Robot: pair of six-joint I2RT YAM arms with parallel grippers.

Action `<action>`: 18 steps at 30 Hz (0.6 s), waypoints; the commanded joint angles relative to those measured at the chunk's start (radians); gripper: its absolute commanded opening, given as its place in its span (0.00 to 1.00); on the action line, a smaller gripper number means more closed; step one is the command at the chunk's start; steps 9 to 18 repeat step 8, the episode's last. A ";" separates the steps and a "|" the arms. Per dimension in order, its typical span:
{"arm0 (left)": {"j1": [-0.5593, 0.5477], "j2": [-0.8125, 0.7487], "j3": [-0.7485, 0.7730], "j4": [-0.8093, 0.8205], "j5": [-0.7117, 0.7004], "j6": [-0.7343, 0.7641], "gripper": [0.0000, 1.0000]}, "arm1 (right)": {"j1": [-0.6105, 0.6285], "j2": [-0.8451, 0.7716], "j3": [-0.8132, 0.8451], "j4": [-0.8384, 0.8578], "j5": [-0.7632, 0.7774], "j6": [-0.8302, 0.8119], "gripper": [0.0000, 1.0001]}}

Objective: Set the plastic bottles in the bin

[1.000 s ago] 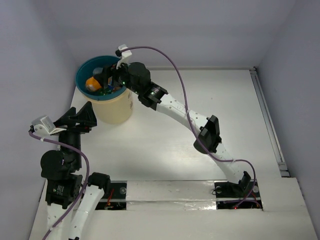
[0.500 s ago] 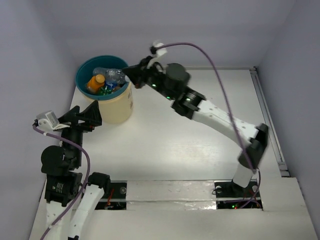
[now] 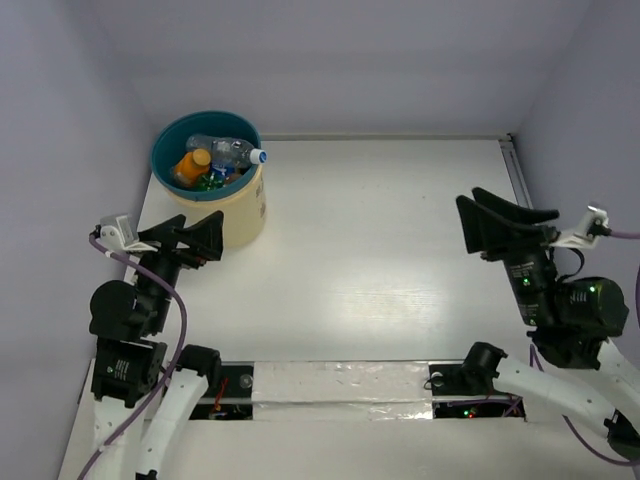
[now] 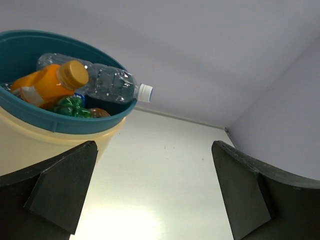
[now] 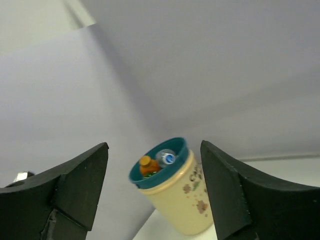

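Bottles in bin; right gripper pulled back w/ jaws apart.

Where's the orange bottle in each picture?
Top external: orange bottle upper left, inside the bin.
Left wrist: orange bottle upper left, poking above the bin's rim.
Right wrist: orange bottle small, low centre.
Shared landmark: the clear bottle lying beside it.
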 commanded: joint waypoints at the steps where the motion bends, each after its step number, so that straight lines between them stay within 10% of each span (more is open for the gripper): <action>1: 0.001 0.034 -0.009 0.014 0.068 -0.017 0.99 | 0.008 -0.127 -0.090 -0.175 0.225 0.035 0.80; 18: 0.001 0.048 -0.049 0.035 0.102 -0.048 0.99 | 0.008 -0.207 -0.134 -0.241 0.256 0.044 0.80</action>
